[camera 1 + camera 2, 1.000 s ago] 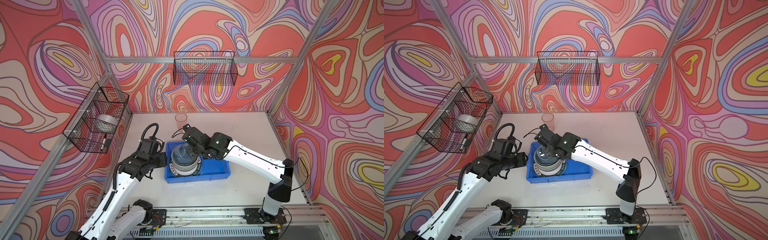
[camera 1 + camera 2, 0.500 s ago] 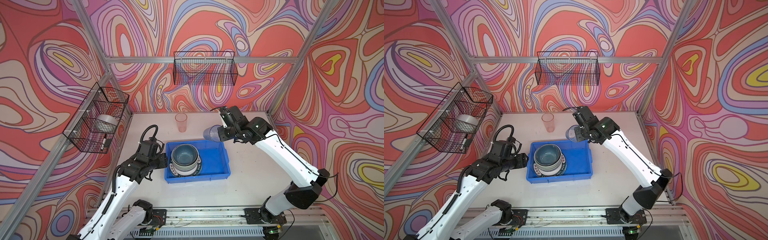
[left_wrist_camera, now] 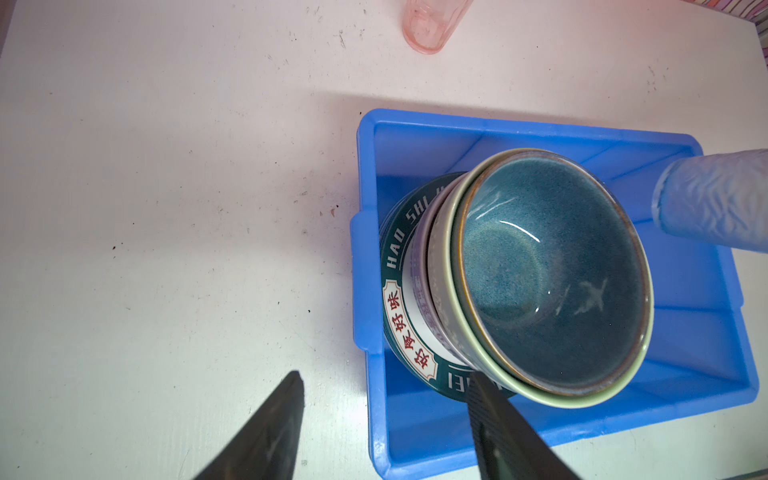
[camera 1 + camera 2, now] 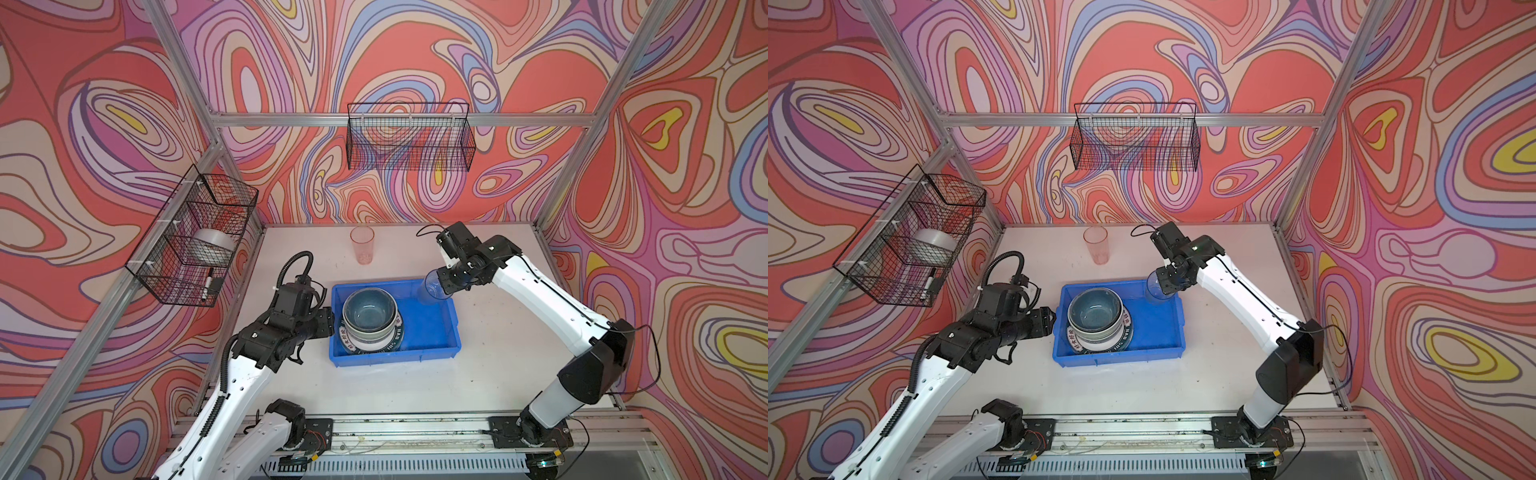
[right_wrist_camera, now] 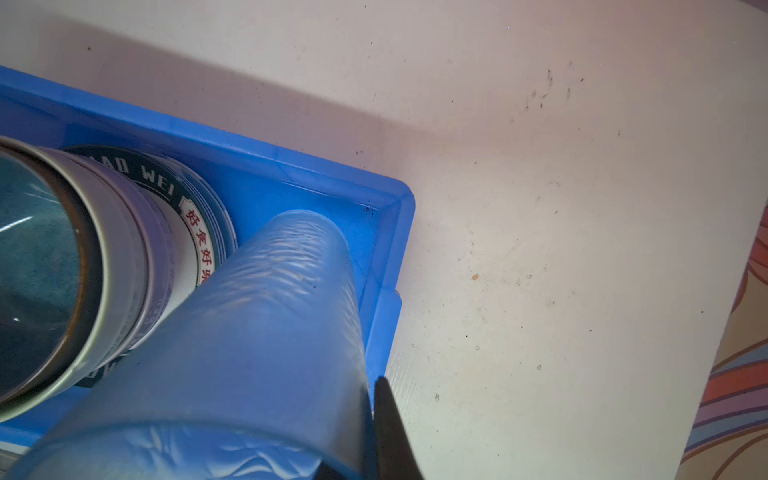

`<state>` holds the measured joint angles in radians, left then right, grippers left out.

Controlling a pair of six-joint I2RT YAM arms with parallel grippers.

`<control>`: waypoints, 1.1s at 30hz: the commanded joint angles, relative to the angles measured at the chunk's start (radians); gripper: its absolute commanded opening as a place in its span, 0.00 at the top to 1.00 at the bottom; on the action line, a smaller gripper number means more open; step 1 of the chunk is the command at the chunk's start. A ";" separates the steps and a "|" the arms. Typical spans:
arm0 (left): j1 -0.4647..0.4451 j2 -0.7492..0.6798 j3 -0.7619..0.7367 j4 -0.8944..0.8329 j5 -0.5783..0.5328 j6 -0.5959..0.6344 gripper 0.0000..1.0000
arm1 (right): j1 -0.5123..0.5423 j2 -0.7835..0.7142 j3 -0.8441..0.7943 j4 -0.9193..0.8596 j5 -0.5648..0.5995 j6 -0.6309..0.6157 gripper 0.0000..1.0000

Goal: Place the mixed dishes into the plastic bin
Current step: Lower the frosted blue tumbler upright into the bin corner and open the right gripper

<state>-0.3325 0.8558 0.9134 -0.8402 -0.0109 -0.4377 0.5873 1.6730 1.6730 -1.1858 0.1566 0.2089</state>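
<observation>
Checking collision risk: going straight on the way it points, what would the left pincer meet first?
The left pincer likely meets the side wall of the blue bin, then the stacked bowls; its height is unclear.

bins: I count 1, blue plastic bin (image 4: 395, 359)
bowls: 3 nested, dark blue bowl (image 4: 369, 309), pale green bowl (image 3: 552, 400), grey bowl (image 3: 419, 266)
plates: 2, lettered dark-rim plate (image 3: 392, 257), striped plate (image 5: 227, 239) edge under it
tumblers: 2, pink tumbler (image 4: 362, 245), clear blue tumbler (image 4: 432, 289)
wire baskets: 2, back basket (image 4: 409, 139), side basket (image 4: 195, 237)
tape rolls: 1, white tape roll (image 4: 212, 245)
markers: I see 1, marker (image 4: 208, 282)
</observation>
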 commanded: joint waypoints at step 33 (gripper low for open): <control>0.007 -0.002 -0.022 0.015 0.002 0.007 0.33 | -0.078 0.241 0.059 0.109 0.003 0.001 0.82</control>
<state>-0.3321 0.8562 0.9070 -0.8391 -0.0078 -0.4377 0.5156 1.9141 1.7317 -1.1210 0.1493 0.1940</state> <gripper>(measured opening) 0.673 0.178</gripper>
